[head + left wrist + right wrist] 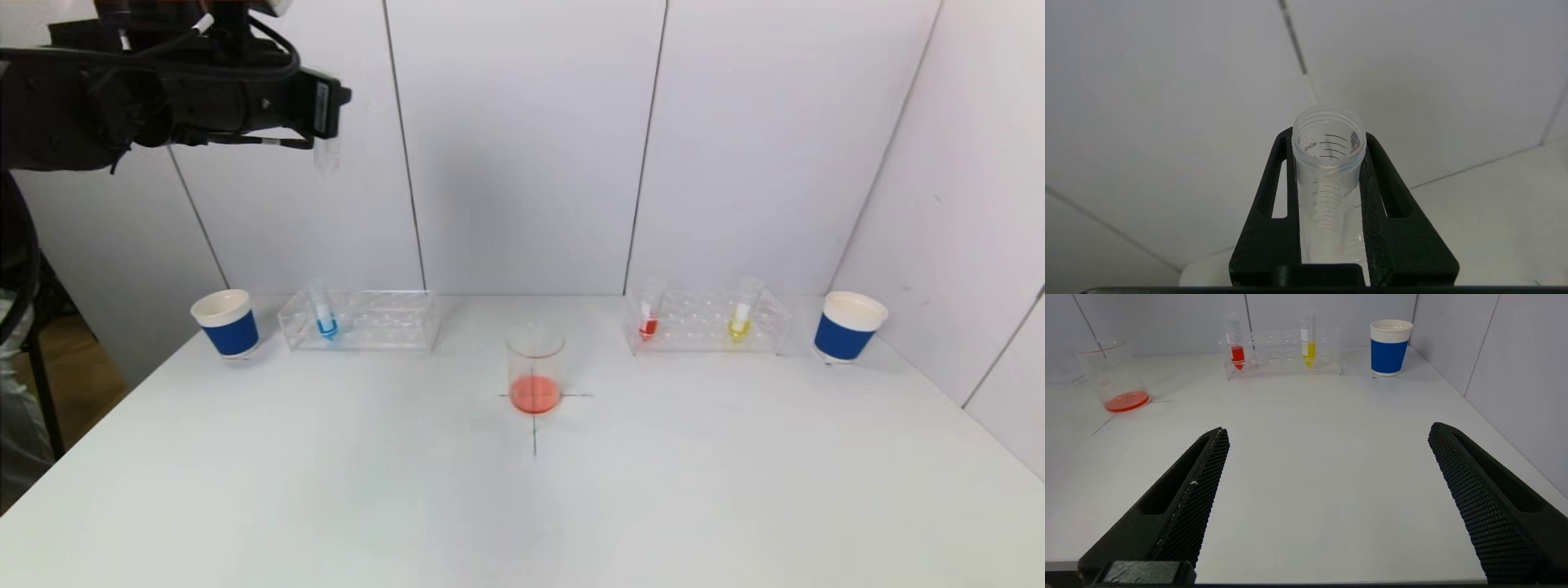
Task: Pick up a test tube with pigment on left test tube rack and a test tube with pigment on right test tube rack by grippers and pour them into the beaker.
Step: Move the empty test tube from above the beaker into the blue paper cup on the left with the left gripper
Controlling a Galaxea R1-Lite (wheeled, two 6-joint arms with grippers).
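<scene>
Head view, left tool (325, 122) gripping empty tube (326, 155) high above table (326, 490), right tool (1327, 498) spread

The white table (326, 490) carries a beaker (535, 369) near its middle, standing on a black cross mark (535, 425) and holding a little orange-red liquid. Toward the back on the left sit a blue-sleeved cup (226, 323) and, just beside it, a clear rack (384, 320) with a blue tube (324, 313). On the right, a second rack (698, 322) holds a red tube (650, 314) and a yellow tube (742, 310), with another cup (847, 326) just beyond it.
</scene>
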